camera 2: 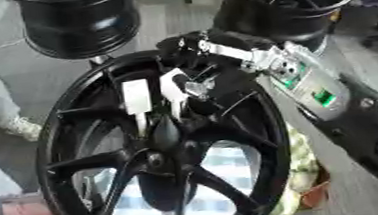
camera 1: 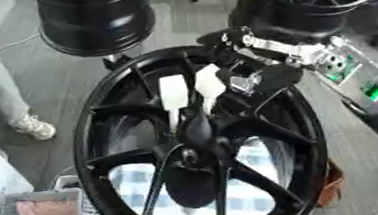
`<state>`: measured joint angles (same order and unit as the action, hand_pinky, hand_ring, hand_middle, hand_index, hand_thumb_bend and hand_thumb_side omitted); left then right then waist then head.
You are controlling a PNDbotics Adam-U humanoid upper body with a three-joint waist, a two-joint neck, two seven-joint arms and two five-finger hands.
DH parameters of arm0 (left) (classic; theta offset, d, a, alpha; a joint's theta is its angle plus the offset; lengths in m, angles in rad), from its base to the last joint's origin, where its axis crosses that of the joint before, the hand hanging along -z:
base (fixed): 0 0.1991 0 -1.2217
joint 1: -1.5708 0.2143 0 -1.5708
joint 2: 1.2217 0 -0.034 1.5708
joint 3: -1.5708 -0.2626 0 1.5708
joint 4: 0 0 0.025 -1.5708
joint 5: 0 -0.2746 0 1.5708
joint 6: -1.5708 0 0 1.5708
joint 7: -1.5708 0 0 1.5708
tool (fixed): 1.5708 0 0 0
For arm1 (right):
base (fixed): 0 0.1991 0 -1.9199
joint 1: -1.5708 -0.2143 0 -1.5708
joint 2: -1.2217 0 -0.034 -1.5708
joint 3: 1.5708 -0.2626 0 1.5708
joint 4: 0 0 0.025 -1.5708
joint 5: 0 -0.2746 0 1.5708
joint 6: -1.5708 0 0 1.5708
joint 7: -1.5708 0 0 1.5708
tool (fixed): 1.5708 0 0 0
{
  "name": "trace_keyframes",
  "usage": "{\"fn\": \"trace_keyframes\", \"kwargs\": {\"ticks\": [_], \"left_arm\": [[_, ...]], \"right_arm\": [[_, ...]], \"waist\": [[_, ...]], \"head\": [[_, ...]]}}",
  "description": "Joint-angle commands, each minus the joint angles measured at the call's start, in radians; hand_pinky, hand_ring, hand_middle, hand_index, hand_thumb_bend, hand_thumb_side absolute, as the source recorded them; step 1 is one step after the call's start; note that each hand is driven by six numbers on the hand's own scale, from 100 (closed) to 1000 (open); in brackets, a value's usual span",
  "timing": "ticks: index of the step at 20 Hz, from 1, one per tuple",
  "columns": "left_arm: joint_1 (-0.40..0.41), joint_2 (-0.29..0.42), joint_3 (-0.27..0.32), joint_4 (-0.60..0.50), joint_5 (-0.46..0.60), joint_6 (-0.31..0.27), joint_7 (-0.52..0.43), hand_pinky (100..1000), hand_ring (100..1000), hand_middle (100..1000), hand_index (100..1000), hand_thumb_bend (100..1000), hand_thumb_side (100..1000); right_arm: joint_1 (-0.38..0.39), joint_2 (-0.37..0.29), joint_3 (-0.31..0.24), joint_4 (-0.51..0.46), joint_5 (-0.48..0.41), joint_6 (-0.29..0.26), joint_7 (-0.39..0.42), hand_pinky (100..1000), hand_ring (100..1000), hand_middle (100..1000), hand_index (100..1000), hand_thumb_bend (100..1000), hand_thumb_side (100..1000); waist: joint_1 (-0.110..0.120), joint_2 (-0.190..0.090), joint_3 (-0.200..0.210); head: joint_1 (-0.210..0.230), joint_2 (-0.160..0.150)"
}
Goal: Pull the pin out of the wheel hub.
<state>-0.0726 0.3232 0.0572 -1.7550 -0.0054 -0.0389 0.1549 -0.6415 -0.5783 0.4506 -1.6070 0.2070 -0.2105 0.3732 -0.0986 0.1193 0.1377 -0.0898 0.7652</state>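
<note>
Black alloy, the wheel hub (camera 1: 198, 143) fills the middle of the view, face up toward the head camera so its centre bore is open to reach. From two o'clock the right hand (camera 2: 192, 81) comes in over the rim, its black-tipped fingers (camera 1: 173, 95) pointing left at the right-hand white pin, likely placed to pinch it. Whether they are closed on anything I cannot tell; both pins stand out white against the dark spokes near the centre. Two more rims (camera 1: 95, 20) stand at twelve o'clock, cut off. No left hand shows.

Glossy black metal wheel hub (camera 1: 198, 143); matt white plastic pins (camera 1: 172, 95).
</note>
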Motion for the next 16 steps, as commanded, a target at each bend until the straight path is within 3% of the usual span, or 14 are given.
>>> {"fn": "trace_keyframes", "kwargs": {"ticks": [1,11,16], "left_arm": [[-0.013,0.009,0.000,-0.010,-0.002,-0.002,-0.002,640,635,674,809,141,742],[-0.014,0.009,-0.001,-0.007,-0.001,-0.003,-0.005,640,635,674,809,141,743],[-0.015,0.008,-0.001,-0.007,-0.001,-0.003,-0.005,641,634,673,809,140,743]], "right_arm": [[-0.011,-0.038,-0.003,-0.040,-0.010,0.002,0.018,704,793,841,982,100,608],[-0.006,-0.055,0.012,-0.081,-0.014,0.018,0.065,715,803,848,984,100,646],[-0.019,-0.044,-0.005,-0.071,0.067,0.019,0.090,824,900,921,998,100,574]], "waist": [[0.004,-0.011,0.001],[0.003,-0.012,0.001],[0.003,-0.011,0.001]], "head": [[0.004,0.005],[0.008,0.005],[0.008,0.005]]}}
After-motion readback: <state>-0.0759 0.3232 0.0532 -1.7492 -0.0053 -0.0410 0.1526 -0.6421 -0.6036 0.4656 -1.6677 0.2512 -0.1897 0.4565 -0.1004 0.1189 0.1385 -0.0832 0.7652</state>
